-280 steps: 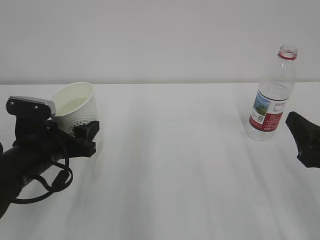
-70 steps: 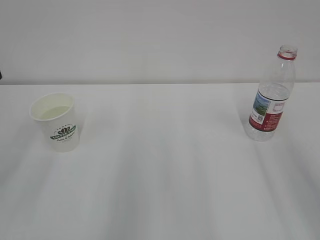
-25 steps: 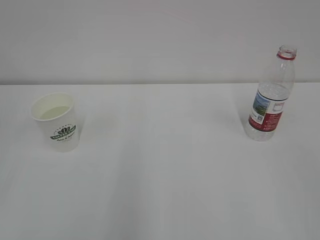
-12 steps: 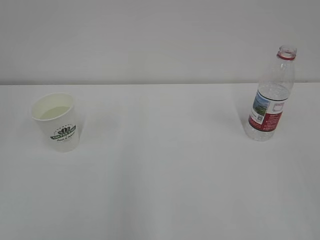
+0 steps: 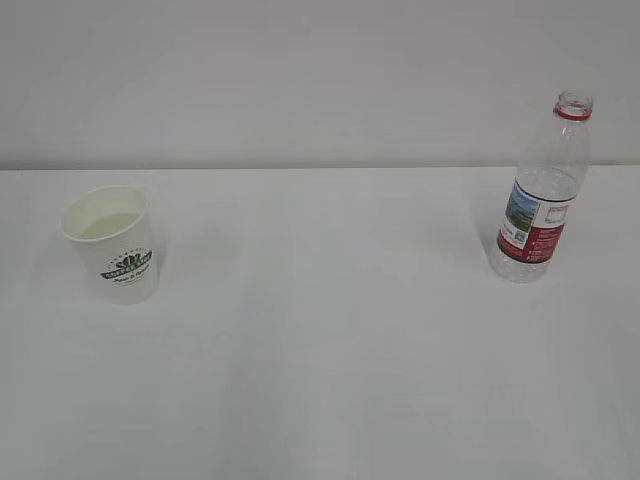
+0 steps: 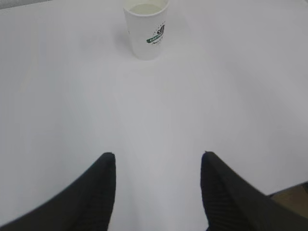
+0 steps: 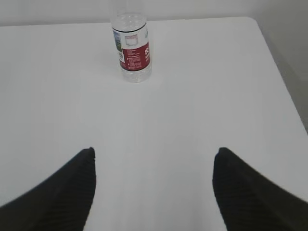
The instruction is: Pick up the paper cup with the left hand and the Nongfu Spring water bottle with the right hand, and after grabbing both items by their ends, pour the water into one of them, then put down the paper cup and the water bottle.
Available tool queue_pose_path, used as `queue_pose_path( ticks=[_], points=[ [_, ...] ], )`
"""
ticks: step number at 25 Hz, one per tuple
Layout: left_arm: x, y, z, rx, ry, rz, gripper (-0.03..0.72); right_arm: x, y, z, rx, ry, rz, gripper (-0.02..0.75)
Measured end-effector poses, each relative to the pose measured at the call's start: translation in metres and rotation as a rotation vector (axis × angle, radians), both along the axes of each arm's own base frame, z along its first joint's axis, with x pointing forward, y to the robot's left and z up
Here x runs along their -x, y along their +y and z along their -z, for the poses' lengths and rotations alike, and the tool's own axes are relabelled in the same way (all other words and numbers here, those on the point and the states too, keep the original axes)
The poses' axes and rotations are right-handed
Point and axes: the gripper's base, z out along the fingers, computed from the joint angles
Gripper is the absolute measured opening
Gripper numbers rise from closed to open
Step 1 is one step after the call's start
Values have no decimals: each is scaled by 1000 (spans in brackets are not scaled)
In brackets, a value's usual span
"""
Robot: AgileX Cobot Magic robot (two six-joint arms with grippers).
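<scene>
So we've got the paper cup (image 5: 110, 243) standing upright on the left side of the white table (image 5: 330, 340), with a dark green round logo and banner on its wall. The lettering is too small for us to read. There's pale liquid inside.

Over on the right, well apart from it, stands the Nongfu Spring water bottle (image 5: 540, 190), uncapped, with a red neck ring and a red-and-white label showing a bit of green landscape. The label print isn't legible to us either.

The left gripper (image 6: 158, 166) has its 2 fingers spread with nothing between them, and the cup is well ahead of it. The right gripper (image 7: 154, 161) is also wide apart and empty, with the bottle far in front. Nothing stands between either gripper and its item.
</scene>
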Motion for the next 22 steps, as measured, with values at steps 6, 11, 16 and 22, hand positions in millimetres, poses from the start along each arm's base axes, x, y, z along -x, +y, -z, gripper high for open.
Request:
queue_pose_path(
  ticks=[6, 11, 16, 22],
  points=[
    [-2, -1, 7, -9, 22, -1, 403, -7, 0, 10, 8, 14, 6, 568],
    [-3, -1, 7, -6, 11, 0, 384, -7, 0, 9, 6, 6, 6, 568],
    [-8, -3, 5, 7, -38, 1, 382, -7, 0, 10, 6, 8, 6, 568],
    [-12, -4, 6, 19, -68, 6, 382, -8, 0, 11, 7, 15, 7, 568]
  ],
)
